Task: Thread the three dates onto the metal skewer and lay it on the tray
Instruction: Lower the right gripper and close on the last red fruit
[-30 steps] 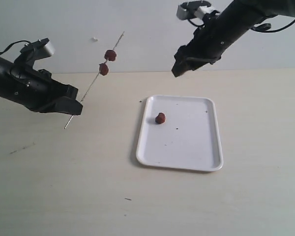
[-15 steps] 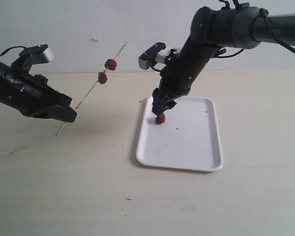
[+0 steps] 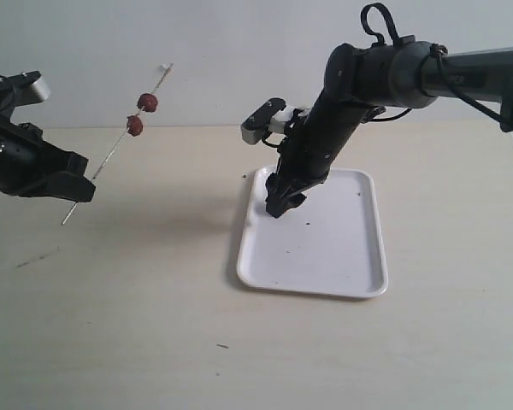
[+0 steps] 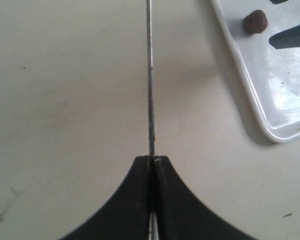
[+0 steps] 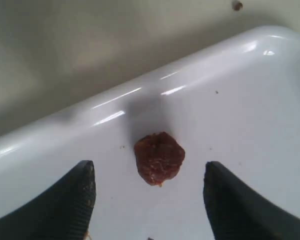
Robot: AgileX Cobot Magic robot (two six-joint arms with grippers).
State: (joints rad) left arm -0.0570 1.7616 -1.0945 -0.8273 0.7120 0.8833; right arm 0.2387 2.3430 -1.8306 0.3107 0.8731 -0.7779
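My left gripper [image 3: 79, 190] is shut on the thin metal skewer [image 3: 115, 151], which slants up and away over the table. Two dates [image 3: 141, 114] are threaded on its upper part; in the left wrist view only the bare rod [image 4: 150, 75] shows above the gripper [image 4: 153, 159]. The third date [image 5: 159, 158] lies loose in the white tray [image 3: 342, 256] near its far left corner, also visible in the left wrist view [image 4: 255, 21]. My right gripper [image 5: 149, 172] is open, low over the tray, one finger on each side of that date and short of touching it.
The pale wooden table [image 3: 154, 325] has a few small dark marks [image 3: 223, 346]. A tiny dark crumb [image 5: 236, 5] lies on the table just outside the tray's corner. A light wall stands behind the table.
My right arm came down from high above to the tray and now straddles the loose date, hiding it in the exterior view. My left gripper carried the skewer leftward.
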